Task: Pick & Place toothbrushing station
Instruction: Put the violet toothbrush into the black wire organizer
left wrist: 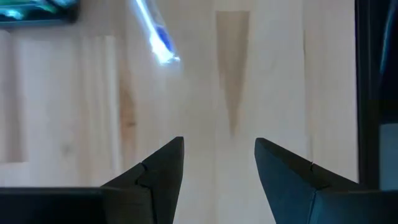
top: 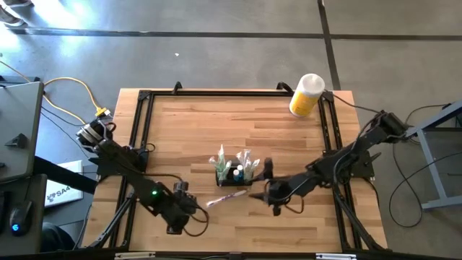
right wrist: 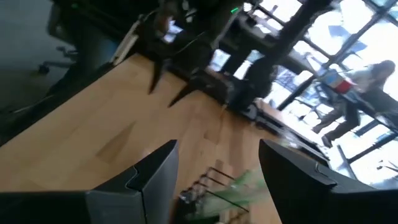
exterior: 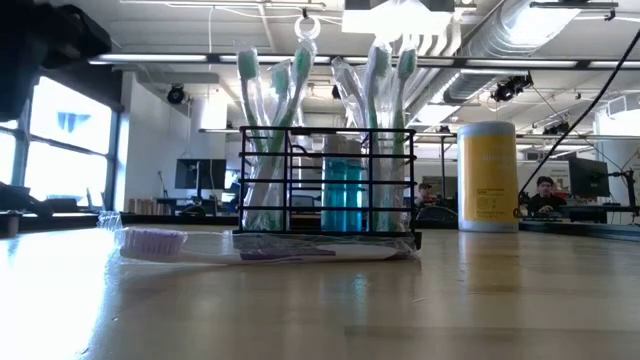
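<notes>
The toothbrushing station [top: 233, 173], a black wire organiser, is seen standing upright near the middle of the tabletop [top: 216, 123]. It is loaded with wrapped toothbrushes [exterior: 262, 100] and two blue tubes [exterior: 345, 195]. One loose toothbrush [top: 225, 198] is noted lying flat on the wood just in front of the station, outside it.

The right gripper [top: 268, 173] is held high above the table, to the right of the station. Its fingers [right wrist: 146, 180] are partly open, with the station's rim and green-wrapped contents visible between them in the right wrist view. No contact with the station can be confirmed.

The left gripper [top: 189, 204] is held low over bare wood, left of the loose toothbrush. Its fingers [left wrist: 158, 177] are parted with nothing between them; the brush tip is seen ahead of them.

A yellow bottle [top: 306, 94] with a white cap lies at the far right corner, well apart from the work.

Progress, as judged: the station is not yet grasped or lifted, so pick and place both remain. The right arm appears to be on approach. The destination cannot be told from these views.
</notes>
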`<state>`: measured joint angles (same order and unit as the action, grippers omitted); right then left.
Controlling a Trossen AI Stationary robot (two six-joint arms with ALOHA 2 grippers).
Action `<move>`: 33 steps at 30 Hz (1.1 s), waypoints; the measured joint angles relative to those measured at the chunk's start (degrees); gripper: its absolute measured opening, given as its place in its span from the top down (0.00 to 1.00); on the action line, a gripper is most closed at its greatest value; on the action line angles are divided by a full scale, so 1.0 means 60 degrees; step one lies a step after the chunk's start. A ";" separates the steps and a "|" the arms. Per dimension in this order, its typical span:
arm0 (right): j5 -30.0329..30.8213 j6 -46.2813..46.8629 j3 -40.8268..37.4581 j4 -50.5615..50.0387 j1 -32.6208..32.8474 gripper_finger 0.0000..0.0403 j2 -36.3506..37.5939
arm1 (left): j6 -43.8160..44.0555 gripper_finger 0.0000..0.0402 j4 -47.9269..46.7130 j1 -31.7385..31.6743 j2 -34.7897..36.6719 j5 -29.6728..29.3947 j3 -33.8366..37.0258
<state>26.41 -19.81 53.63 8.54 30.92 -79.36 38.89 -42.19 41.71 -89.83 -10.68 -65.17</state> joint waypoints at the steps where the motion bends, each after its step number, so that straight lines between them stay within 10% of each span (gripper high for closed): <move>1: -0.0184 0.0003 0.0180 -0.0084 0.0000 0.46 -0.0233 | 0.0000 0.52 -0.0088 0.0145 0.0107 -0.0314 0.0004; 10: -0.0728 -0.0248 0.2082 -0.0949 -0.0065 0.46 -0.2594 | -0.0491 0.52 -0.0140 0.1134 0.0587 -0.2173 0.0004; 33: -0.3453 0.0047 0.3696 -0.1810 -0.1277 0.46 -0.5274 | -0.1265 0.52 0.1720 0.1116 0.0588 -0.2908 0.1648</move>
<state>5.69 -19.53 75.81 -2.32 23.25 -111.00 31.31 -31.86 48.40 -86.30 -28.13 -55.28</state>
